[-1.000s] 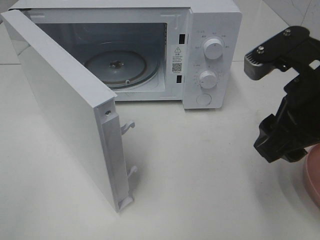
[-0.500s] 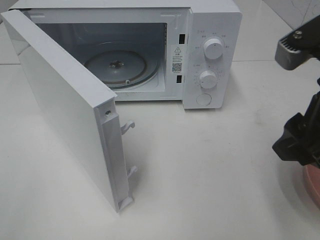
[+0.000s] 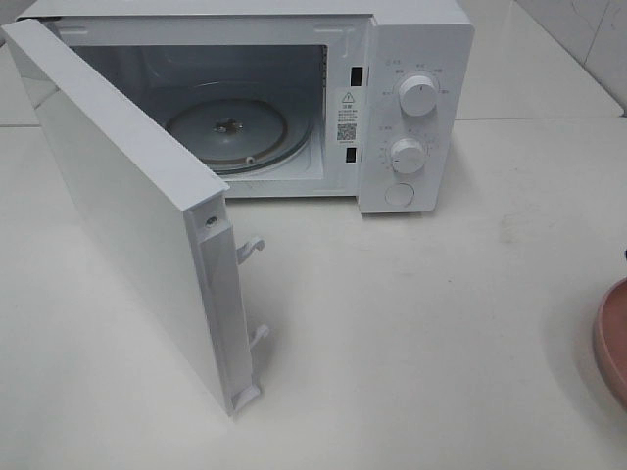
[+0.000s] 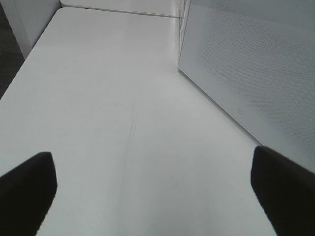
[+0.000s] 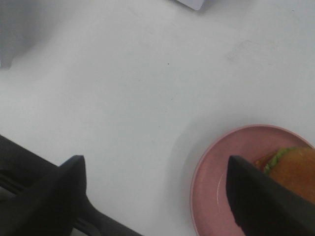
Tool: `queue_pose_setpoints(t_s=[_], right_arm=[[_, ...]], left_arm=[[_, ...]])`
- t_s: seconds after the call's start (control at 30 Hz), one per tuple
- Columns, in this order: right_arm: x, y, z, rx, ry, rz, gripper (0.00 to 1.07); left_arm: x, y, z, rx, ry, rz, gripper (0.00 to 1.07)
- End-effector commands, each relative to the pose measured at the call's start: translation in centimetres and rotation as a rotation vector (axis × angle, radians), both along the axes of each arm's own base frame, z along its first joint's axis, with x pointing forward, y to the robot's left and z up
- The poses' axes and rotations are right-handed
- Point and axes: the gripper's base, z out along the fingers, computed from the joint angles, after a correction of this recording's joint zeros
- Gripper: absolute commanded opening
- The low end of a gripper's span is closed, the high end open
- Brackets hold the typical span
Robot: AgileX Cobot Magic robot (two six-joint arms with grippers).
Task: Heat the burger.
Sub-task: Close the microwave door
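Microwave (image 3: pixel 411 108) door (image 3: pixel 127 225) stands swung wide, burger (image 5: pixel 295 169) on pink plate (image 5: pixel 221 187).

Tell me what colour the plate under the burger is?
Pink. The plate shows best in the right wrist view.

A white microwave (image 3: pixel 294 98) stands at the back of the white tabletop (image 3: pixel 411 323), its door (image 3: pixel 127 211) swung fully open toward the left. The glass turntable (image 3: pixel 238 130) inside is bare. The edge of a pink plate (image 3: pixel 613 338) shows at the right border.
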Motion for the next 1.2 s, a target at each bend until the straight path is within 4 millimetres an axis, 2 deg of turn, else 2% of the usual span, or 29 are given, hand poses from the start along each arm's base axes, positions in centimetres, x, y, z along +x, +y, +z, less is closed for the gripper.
queue_pose_setpoints(t_s=[0.03,0.37,0.43,0.53,0.6,0.7,1.2], right_arm=[[-1.4,-1.7,-0.7,0.032,-0.021,-0.086,0.77],[-5.0,-4.1,-2.4,0.101,-0.116,-0.222,0.76],[-6.6,-4.8,-3.1,0.128,-0.180,-0.272,0.76],[-7.0,-5.0,-3.2,0.135,-0.197,-0.284,0.76],[-8.2,-5.3,-3.7,0.164,-0.253,-0.322,0.76],[-9.1,-5.5,-4.3,0.173,-0.285,-0.344,0.76],[-11.7,-5.6,-4.4,0.221,-0.449,-0.326,0.76]], left_arm=[[-0.2,0.0,0.0,-0.005,-0.026,0.001,1.00],[-0.2,0.0,0.0,-0.005,-0.026,0.001,1.00],[-0.2,0.0,0.0,-0.005,-0.026,0.001,1.00],[-0.2,0.0,0.0,-0.005,-0.026,0.001,1.00],[-0.2,0.0,0.0,-0.005,-0.026,0.001,1.00],[-0.2,0.0,0.0,-0.005,-0.026,0.001,1.00],[-0.2,0.0,0.0,-0.005,-0.026,0.001,1.00]])
